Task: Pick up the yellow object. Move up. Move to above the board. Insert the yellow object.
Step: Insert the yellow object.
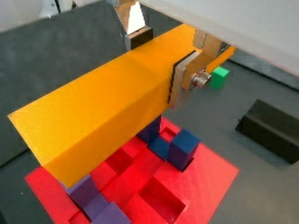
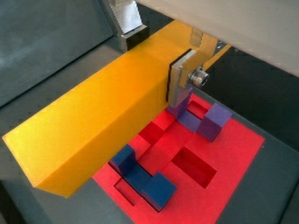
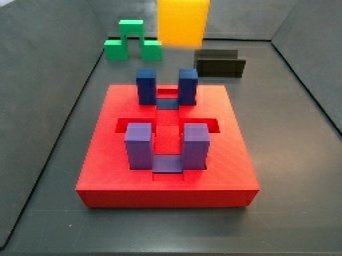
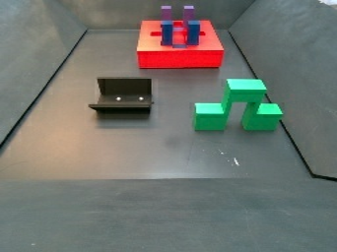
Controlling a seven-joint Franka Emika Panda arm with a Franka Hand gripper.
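My gripper (image 1: pixel 162 59) is shut on the yellow object (image 1: pixel 100 109), a long yellow-orange bar, with a silver finger (image 1: pixel 184 80) flat against its side. It shows the same way in both wrist views (image 2: pixel 156 57). I hold the bar (image 2: pixel 100 122) in the air above the board (image 2: pixel 239 153), a red slab with recessed slots. In a side view the bar (image 3: pixel 183 22) hangs over the board's (image 3: pixel 167 172) far part, above the blue posts (image 3: pixel 167 85); purple posts (image 3: pixel 140 145) stand nearer. The other side view shows the board (image 4: pixel 180 57) but neither bar nor gripper.
A green stepped block (image 4: pixel 237 106) stands on the grey floor away from the board, also visible in a wrist view (image 1: pixel 219 74). A dark fixture (image 4: pixel 122 95) stands next to it, seen behind the board in a side view (image 3: pixel 221 65). Grey walls ring the floor.
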